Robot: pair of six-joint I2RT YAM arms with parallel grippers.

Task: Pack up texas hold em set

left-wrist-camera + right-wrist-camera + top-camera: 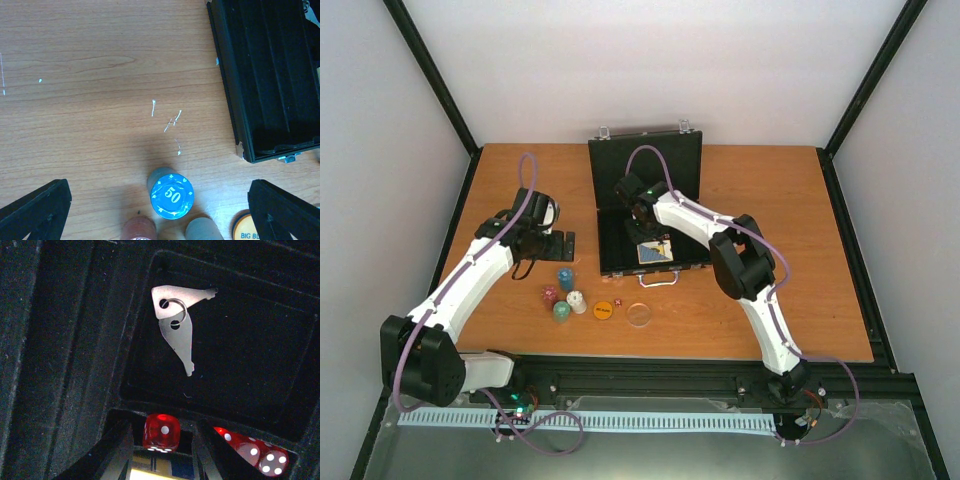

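Note:
The black case (615, 240) lies open mid-table, its lid upright at the back. My right gripper (642, 222) reaches into it beside the blue-yellow card deck (654, 250). In the right wrist view a red die (161, 432) sits in a slot between the fingers (112, 455), with a gap on each side; the right gripper (162, 450) is open. Two more red dice (250, 450) lie in the slot to the right. My left gripper (160, 205) hangs wide open over the blue chip stack (171, 196), clear of it.
In front of the case and to its front left stand red (549, 295), green (561, 311) and white (577, 300) chip stacks, an orange disc (603, 309), a clear disc (639, 314) and a small red die (618, 302). Two silver keys (177, 325) lie in a case compartment.

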